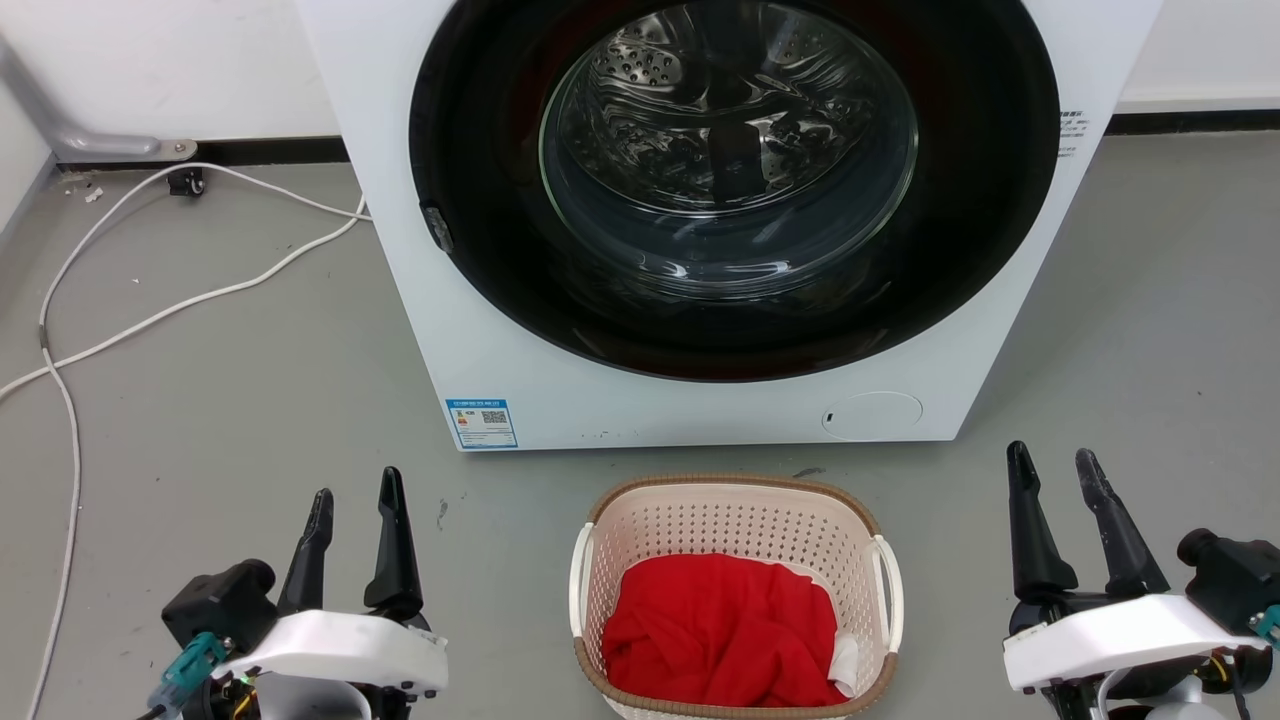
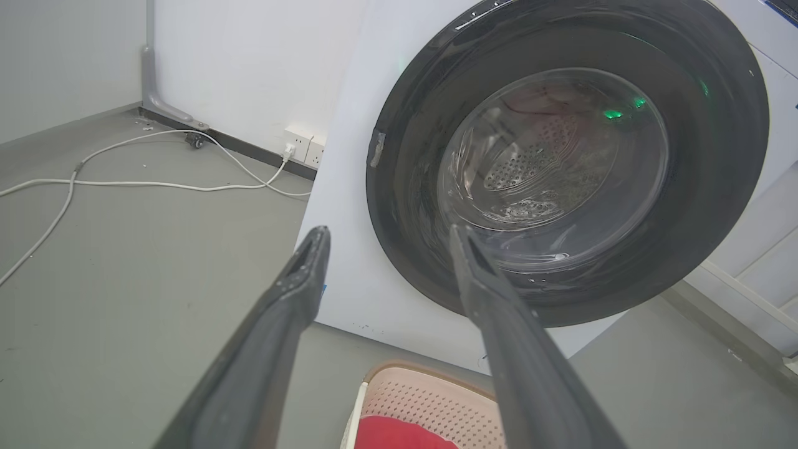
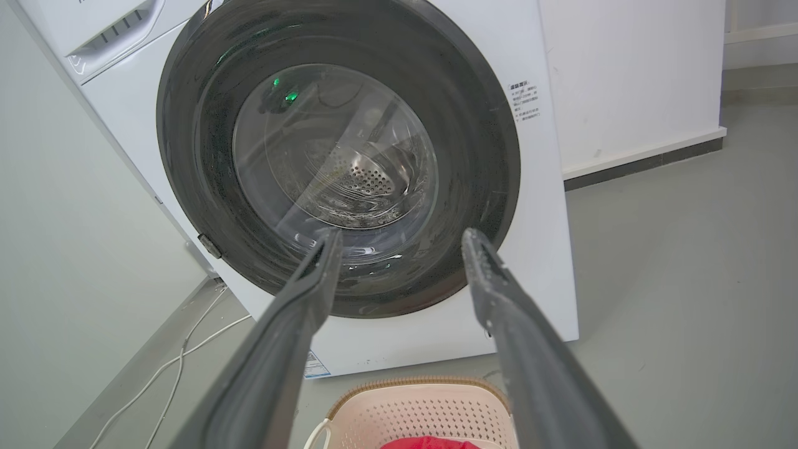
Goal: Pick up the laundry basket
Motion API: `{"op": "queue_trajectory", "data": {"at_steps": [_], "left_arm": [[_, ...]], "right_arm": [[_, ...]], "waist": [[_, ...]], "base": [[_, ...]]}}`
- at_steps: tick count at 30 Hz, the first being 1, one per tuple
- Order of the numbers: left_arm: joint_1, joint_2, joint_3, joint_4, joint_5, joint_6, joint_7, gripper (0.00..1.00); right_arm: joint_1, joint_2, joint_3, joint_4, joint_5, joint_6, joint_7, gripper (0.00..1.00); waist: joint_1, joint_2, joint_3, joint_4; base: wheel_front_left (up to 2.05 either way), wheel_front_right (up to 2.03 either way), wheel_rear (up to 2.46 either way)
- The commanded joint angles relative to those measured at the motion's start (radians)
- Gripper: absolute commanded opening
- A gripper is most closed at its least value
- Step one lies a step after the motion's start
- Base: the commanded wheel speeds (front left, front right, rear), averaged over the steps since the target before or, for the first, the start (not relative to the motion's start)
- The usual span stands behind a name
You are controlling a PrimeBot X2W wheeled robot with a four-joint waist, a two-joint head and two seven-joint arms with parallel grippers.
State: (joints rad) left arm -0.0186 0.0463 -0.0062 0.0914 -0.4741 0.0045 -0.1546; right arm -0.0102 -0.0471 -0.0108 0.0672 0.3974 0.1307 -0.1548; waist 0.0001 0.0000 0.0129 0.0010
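My left pincer (image 1: pixel 356 482) and right pincer (image 1: pixel 1051 450) hang open and empty, flanking the basket (image 1: pixel 735 482) on the floor (image 1: pixel 250 400), placed, I judge, to reach its side handles (image 1: pixel 577 580).

Cream, brown-rimmed laundry basket (image 1: pixel 735 520) stands upright on the floor (image 1: pixel 250 400), seemingly holding red cloth (image 1: pixel 720 630).

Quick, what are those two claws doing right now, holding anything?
The left gripper is open, holding nothing.
The right gripper is open, holding nothing.
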Motion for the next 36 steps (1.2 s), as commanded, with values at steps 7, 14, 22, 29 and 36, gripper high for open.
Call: {"op": "queue_trajectory", "data": {"at_steps": [7,14,22,29,36], "left_arm": [[0.013,0.004,-0.011,-0.011,0.094,0.009,-0.026,1.00],[0.021,0.005,-0.020,-0.004,0.164,0.014,-0.043,1.00],[0.028,0.005,-0.028,0.004,0.230,0.020,-0.060,1.00],[0.033,0.005,-0.033,0.010,0.285,0.026,-0.073,1.00],[0.040,0.005,-0.035,0.007,0.329,0.032,-0.085,1.00]], "right_arm": [[0.008,-0.004,0.000,-0.021,-0.094,0.000,-0.026,1.00],[0.020,-0.004,0.002,-0.025,-0.169,0.000,-0.042,1.00],[0.028,-0.005,0.006,-0.021,-0.245,0.000,-0.059,1.00],[0.034,-0.005,0.007,-0.019,-0.305,0.000,-0.074,1.00],[0.037,-0.005,0.006,-0.027,-0.343,0.000,-0.086,1.00]], "waist": [[-0.0001,0.0000,-0.002,-0.001],[-0.0001,0.0000,-0.005,-0.003],[-0.0001,0.0000,-0.006,-0.004],[-0.0001,0.0000,-0.006,-0.003],[-0.0001,0.0000,-0.005,-0.002]], "base": [[0.00,0.00,0.00],[0.00,0.00,0.00],[0.00,0.00,0.00],[0.00,0.00,0.00],[0.00,0.00,0.00]]}}
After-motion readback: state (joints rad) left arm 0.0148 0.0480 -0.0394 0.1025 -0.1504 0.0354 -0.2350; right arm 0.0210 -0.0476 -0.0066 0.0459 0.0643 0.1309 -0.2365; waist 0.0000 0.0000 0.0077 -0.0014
